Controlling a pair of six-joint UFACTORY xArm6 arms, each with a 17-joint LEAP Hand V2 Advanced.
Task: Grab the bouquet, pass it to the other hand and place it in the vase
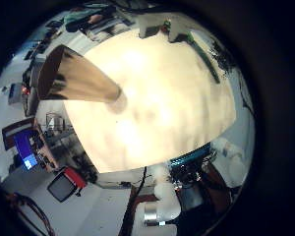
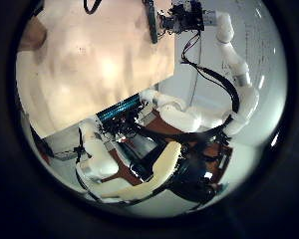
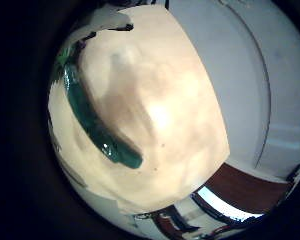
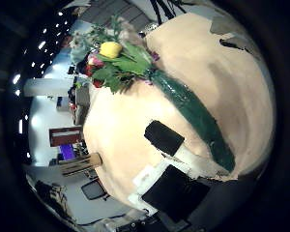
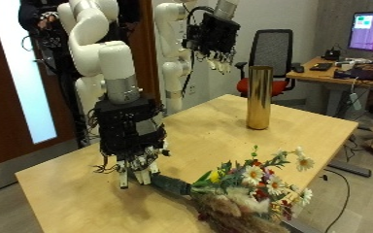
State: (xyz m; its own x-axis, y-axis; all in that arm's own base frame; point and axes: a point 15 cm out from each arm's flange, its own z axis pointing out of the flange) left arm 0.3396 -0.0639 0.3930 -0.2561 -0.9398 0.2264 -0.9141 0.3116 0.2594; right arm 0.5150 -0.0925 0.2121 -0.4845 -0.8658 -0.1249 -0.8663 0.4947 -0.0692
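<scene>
We see the bouquet (image 5: 245,187) lying on the desk (image 5: 213,131), stem beside our right hand (image 5: 135,155), whose fingers (image 5: 142,176) hang relaxed, gripping nothing. Our left hand (image 5: 214,39) hovers slack-fingered above the gold vase (image 5: 259,97).

office/lab | desk w/ monitor (image 5: 372,30) | office chair (image 5: 276,52)

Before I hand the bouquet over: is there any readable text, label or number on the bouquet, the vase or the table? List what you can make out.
None can be read.
Bouquet, green wrap: no label visible.
Vase: plain gold surface, no marking visible.
Table: bare wood, no print.
Monitor in the background: lit, but its content is too small to read.
</scene>
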